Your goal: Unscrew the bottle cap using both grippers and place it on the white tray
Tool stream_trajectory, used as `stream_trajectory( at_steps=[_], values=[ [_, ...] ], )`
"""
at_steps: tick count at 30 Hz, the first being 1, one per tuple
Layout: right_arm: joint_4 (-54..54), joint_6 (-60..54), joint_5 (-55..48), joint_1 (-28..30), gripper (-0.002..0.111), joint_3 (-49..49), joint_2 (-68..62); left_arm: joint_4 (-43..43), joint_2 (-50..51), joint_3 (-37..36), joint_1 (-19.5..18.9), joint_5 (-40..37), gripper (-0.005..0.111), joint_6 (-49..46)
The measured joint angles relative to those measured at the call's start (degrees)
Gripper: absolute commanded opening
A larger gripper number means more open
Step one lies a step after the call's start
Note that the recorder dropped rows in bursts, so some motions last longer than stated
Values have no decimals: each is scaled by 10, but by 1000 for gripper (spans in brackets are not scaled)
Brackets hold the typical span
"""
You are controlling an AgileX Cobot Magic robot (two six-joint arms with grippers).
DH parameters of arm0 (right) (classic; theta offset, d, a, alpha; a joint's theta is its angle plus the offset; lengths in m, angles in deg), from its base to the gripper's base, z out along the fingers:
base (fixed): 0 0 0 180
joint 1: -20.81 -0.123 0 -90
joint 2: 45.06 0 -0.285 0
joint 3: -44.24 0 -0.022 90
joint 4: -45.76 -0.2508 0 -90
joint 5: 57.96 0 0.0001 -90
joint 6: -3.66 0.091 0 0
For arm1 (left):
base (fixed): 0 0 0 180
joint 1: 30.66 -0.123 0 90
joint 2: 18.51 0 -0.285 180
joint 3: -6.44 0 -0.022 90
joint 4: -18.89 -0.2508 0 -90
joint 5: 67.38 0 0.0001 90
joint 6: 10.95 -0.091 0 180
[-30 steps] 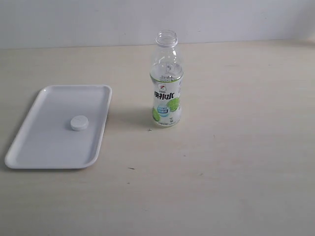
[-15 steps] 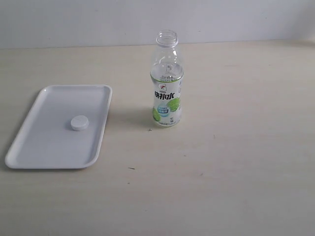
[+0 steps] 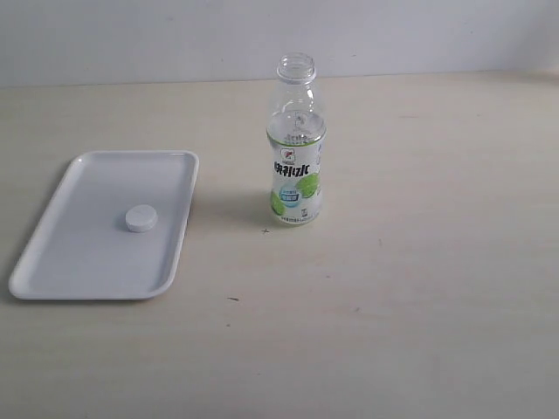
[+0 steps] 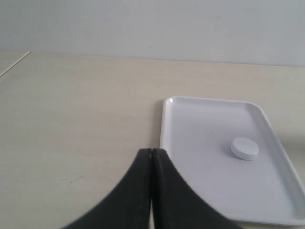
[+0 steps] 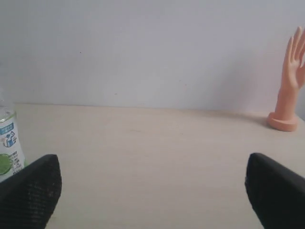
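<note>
The clear bottle with the lime-printed label stands upright in the middle of the table, its neck open. The white bottle cap lies flat on the white tray to the bottle's left; the left wrist view also shows the cap on the tray. My left gripper is shut with nothing in it, held back from the tray's near corner. My right gripper stands wide open and empty over bare table, the bottle at the edge of its view. Neither gripper shows in the exterior view.
A flesh-coloured model hand stands on a round base by the wall, seen in the right wrist view. A pale wall runs behind the light wooden table.
</note>
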Motion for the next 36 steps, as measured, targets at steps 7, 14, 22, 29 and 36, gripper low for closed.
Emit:
stream_trajectory(
  at_steps=[7, 14, 22, 29, 36],
  values=[
    [-40, -46, 0, 29, 99, -26, 6, 0, 0, 0, 0, 0, 0, 0],
    [-51, -55, -8, 33, 99, -52, 6, 0, 0, 0, 0, 0, 0, 0],
    [-62, -56, -4, 33, 99, -52, 6, 0, 0, 0, 0, 0, 0, 0],
    [-62, -56, -4, 33, 99, -52, 6, 0, 0, 0, 0, 0, 0, 0],
    [-64, -56, -4, 33, 99, -52, 6, 0, 0, 0, 0, 0, 0, 0]
  ],
)
